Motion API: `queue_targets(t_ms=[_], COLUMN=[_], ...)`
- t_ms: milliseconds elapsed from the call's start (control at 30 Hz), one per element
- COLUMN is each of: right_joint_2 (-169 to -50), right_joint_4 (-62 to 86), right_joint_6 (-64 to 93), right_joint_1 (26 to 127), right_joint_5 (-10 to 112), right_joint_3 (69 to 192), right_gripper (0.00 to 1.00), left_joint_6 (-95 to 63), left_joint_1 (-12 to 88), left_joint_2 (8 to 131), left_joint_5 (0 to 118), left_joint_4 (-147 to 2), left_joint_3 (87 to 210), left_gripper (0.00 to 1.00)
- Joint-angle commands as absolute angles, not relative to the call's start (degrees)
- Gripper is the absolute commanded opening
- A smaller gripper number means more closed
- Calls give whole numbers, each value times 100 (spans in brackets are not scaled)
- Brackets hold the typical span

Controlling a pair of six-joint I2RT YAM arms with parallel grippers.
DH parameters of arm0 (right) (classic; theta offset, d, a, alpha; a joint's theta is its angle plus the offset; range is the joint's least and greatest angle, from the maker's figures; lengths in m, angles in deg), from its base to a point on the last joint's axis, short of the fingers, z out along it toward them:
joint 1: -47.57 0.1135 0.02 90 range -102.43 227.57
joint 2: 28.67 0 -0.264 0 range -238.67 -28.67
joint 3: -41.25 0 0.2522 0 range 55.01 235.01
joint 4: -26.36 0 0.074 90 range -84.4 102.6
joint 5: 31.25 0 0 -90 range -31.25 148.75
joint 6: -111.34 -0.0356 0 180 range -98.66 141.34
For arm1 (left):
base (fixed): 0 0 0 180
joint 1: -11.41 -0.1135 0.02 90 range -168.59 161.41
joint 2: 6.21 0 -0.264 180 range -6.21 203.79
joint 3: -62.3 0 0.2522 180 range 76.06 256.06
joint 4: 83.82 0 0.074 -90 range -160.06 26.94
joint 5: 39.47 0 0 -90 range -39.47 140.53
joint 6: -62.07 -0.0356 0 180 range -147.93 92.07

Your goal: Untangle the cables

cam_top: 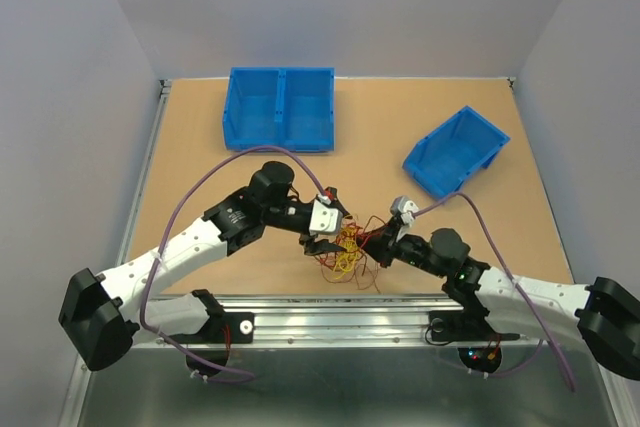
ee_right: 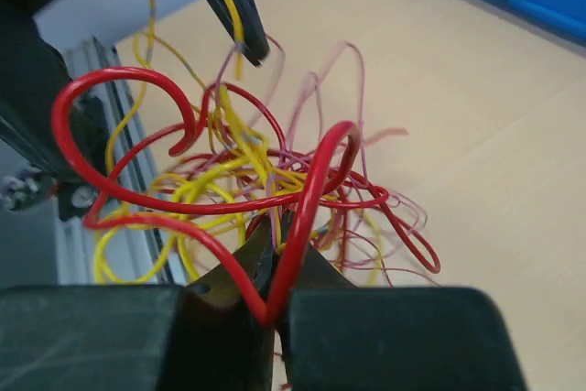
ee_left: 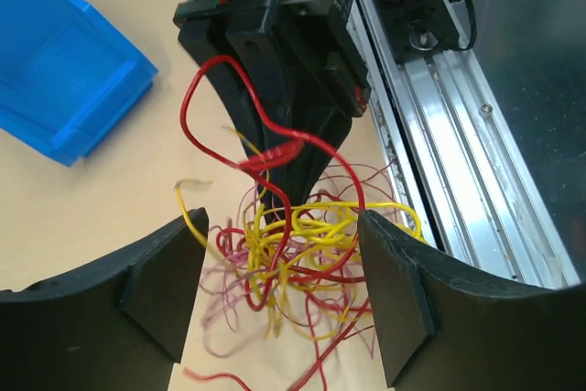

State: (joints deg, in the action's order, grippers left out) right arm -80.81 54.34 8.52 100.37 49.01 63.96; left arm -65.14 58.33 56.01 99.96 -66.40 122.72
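Tan table [cam_top: 200, 147] carries the cables [cam_top: 345, 252], knotted just beside the rail [cam_top: 340, 312]. My left jaws gape wide astride them, empty; my right jaws pinch a red cable [ee_right: 304, 222]. Tugging hard could cinch the knot or drag it onto the rail.

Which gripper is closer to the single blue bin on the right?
Right. The right gripper, shut on a red wire, is down-left of the bin in the top view. The left gripper, open around the wire tangle, is farther left.
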Motion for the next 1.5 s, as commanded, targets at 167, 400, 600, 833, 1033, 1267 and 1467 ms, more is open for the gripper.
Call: queue_targets(t_ms=[167, 400, 600, 833, 1033, 1267, 1467], right_joint_2=[-6500, -5830, -6215, -6506, -5761, -3750, -2929], right_joint_4=[5788, 5567, 5628, 5813, 4577, 1775, -233], right_joint_6=[526, 288, 262, 244, -150, -836, -2110], right_joint_1=[10031, 10031, 10031, 10031, 10031, 10031, 10031], right_joint_5=[5787, 5682, 5673, 5769, 7708, 11013, 12642], right_joint_3=[6328, 6213, 6345, 6398, 6503, 6643, 6977], right_gripper=[0, 1, 1, 1, 0, 1, 0], left_joint_6=[-6405, -6335, -6334, -6326, -5352, -4560, -3830], left_joint_1=[5870, 5957, 5966, 5975, 5975, 5327, 4420], left_joint_2=[5347, 5794, 6226, 6349, 6174, 5471, 5014], left_joint_5=[9492, 9465, 9877, 9853, 7150, 3869, 3626], left_joint_4=[-7136, -7208, -7015, -7015, -8076, -9431, -9704], left_joint_3=[12301, 12361, 12616, 12730, 12529, 12062, 11975], left_gripper=[99, 90, 78, 13, 0, 0, 0])
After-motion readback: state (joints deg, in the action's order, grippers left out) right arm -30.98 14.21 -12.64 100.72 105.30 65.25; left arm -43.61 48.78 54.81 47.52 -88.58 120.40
